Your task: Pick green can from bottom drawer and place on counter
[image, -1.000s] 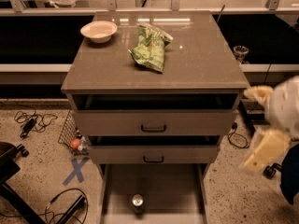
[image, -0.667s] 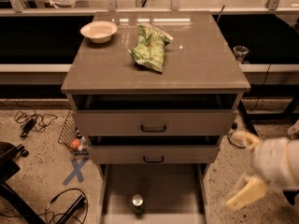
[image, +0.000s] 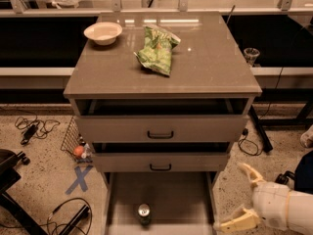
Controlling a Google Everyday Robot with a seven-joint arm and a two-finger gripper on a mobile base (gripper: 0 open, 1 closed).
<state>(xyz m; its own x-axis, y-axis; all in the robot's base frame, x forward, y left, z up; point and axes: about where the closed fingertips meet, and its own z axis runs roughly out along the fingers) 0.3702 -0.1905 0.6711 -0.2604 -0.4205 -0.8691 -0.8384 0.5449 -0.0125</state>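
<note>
The green can (image: 144, 214) stands upright on the grey floor of the pulled-out bottom drawer (image: 181, 199), near its front edge, silver top facing up. My gripper (image: 243, 196) is at the lower right, outside the drawer's right wall, to the right of the can and apart from it. Its two cream fingers are spread wide and hold nothing. The counter (image: 210, 58) is the glossy grey-brown top of the cabinet above.
On the counter lie a green snack bag (image: 156, 50) and a white bowl (image: 103, 33). The two upper drawers with black handles (image: 160, 134) stand slightly open. Cables, a blue floor cross (image: 78, 179) and a wire basket (image: 76, 143) are on the left.
My gripper has dropped from beside the cabinet's upper right down to the lower right, level with the bottom drawer. The can has not moved.
</note>
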